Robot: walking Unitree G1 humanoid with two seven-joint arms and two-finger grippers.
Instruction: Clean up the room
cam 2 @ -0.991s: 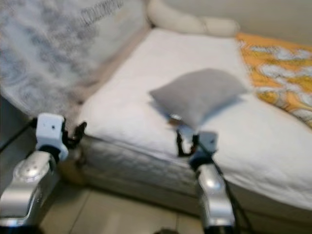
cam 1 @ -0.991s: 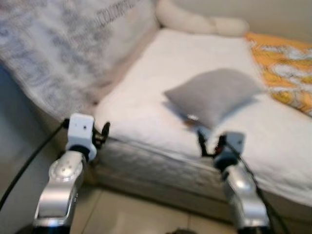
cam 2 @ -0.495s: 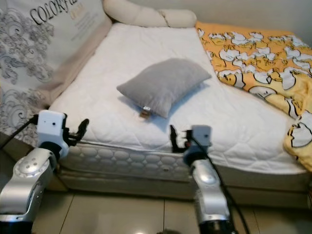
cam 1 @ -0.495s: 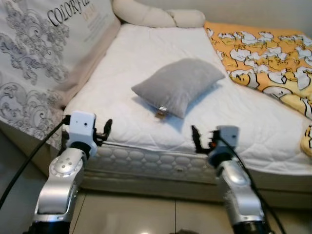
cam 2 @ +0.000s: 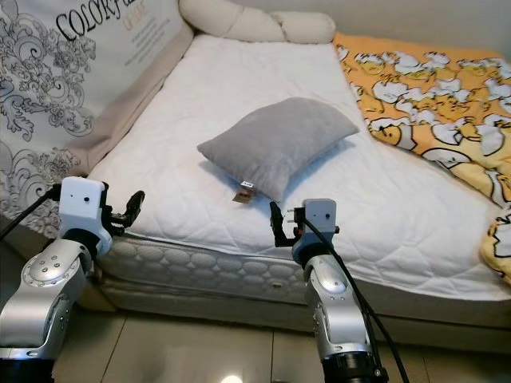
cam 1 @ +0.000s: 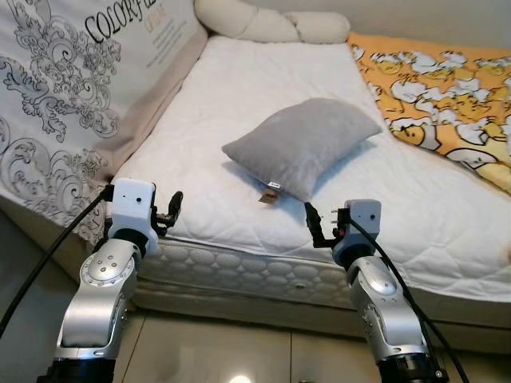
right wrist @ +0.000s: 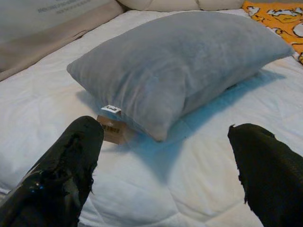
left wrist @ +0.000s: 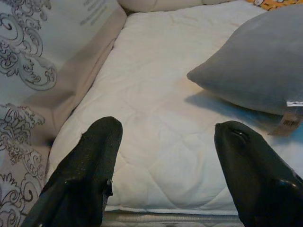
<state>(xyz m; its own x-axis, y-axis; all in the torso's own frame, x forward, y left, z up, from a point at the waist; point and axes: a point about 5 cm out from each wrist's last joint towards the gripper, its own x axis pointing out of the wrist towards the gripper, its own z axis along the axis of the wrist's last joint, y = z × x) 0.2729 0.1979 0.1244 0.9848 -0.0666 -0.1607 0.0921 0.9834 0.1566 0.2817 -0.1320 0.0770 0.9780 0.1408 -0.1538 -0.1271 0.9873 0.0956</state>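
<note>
Grey pillow (right wrist: 180, 71) lies just beyond both grippers' spread fingers (right wrist: 71, 156) (untouched).

Open mattress (cam 1: 239, 104) lies along its near edge; the grey pillow (cam 1: 303, 144) blocks the middle, the orange blanket (cam 1: 447, 88) apparently the right edge.

One grey pillow (cam 1: 300, 144), one yellow blanket (cam 1: 443, 96), one cream bolster (cam 1: 271, 25), one mattress (cam 1: 200, 144).

Grey pillow (right wrist: 180, 71): soft matt plush cloth, paper tag at seam. Mattress (cam 1: 239, 144): white quilted fabric, stitched diamond pattern. Blanket (cam 2: 431, 88): orange printed fleece-like cloth. Robot arms: brushed silver metal, white plastic wrists. Fingers (left wrist: 90, 165): black, rough-textured rubber. Floor tiles (cam 1: 223, 351): glossy.
</note>
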